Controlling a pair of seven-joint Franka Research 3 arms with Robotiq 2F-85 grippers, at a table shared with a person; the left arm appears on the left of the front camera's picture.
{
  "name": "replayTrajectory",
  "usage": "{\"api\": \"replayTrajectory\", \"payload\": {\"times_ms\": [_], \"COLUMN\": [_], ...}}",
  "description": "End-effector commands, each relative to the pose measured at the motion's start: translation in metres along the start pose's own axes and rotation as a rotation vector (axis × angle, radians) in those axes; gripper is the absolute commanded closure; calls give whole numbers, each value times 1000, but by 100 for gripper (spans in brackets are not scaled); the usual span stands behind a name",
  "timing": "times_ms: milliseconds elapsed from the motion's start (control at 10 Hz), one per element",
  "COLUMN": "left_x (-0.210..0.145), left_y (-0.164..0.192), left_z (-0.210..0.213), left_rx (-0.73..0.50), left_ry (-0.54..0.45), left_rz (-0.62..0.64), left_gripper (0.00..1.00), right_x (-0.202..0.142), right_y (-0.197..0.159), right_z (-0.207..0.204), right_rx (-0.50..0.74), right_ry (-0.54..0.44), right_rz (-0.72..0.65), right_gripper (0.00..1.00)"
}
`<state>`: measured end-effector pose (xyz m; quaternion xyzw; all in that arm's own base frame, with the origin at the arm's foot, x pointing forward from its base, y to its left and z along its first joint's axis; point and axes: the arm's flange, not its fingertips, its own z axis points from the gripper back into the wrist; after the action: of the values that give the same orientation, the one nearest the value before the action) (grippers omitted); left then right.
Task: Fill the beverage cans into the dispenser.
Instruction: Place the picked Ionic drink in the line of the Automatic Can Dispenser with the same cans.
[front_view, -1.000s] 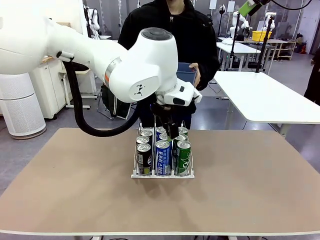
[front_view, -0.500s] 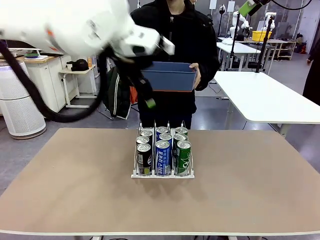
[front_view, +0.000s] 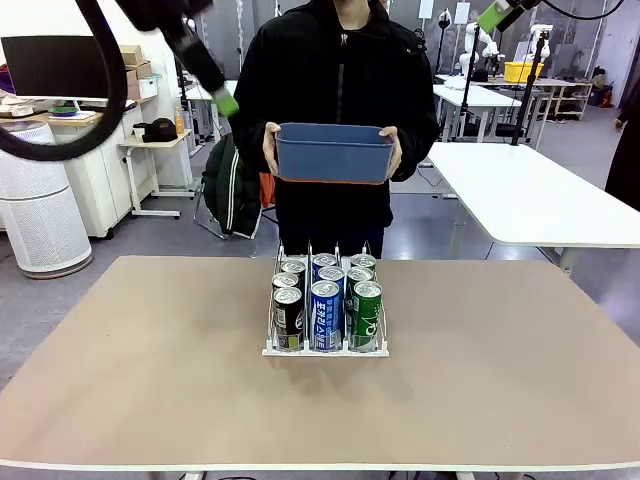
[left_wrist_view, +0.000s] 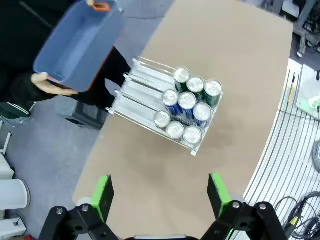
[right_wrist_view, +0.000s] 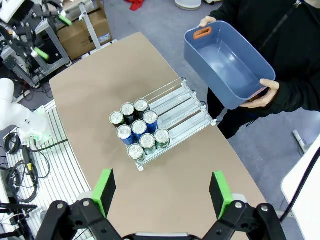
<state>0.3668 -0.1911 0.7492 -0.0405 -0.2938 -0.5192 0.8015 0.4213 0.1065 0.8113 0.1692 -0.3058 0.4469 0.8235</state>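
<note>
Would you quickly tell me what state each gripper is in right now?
Left gripper: open, holding nothing, high above the table.
Right gripper: open, holding nothing, high above the table.

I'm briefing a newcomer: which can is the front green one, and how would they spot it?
Start at the brown table and find the clear rack standing at its middle. Its three lanes hold cans; take the lane on the robot's right. The green can stands at that lane's near end, beside a blue can, the frontmost one with green sides.
</note>
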Motion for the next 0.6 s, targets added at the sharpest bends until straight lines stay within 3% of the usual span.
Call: {"api": "replayTrajectory", "payload": {"times_ms": [0, 100, 200, 300, 500], "left_x": [5, 7, 13, 7, 7], "left_y": [12, 16, 4, 14, 14], "left_z": [30, 46, 29, 45, 45], "left_rx": [14, 44, 63, 50, 50], "left_ry": [-52, -48, 6, -56, -56], "left_rz": [20, 21, 17, 15, 15], "left_gripper": [0, 0, 0, 0, 0], "right_x": [-1, -1, -1, -1, -1], "right_y": [1, 1, 1, 1, 1], "right_z": [0, 0, 0, 0, 0], "right_rx": [1, 1, 1, 1, 1], "right_ry": [1, 1, 1, 1, 1], "right_rz": [0, 0, 0, 0, 0], "right_gripper": [0, 0, 0, 0, 0]}}
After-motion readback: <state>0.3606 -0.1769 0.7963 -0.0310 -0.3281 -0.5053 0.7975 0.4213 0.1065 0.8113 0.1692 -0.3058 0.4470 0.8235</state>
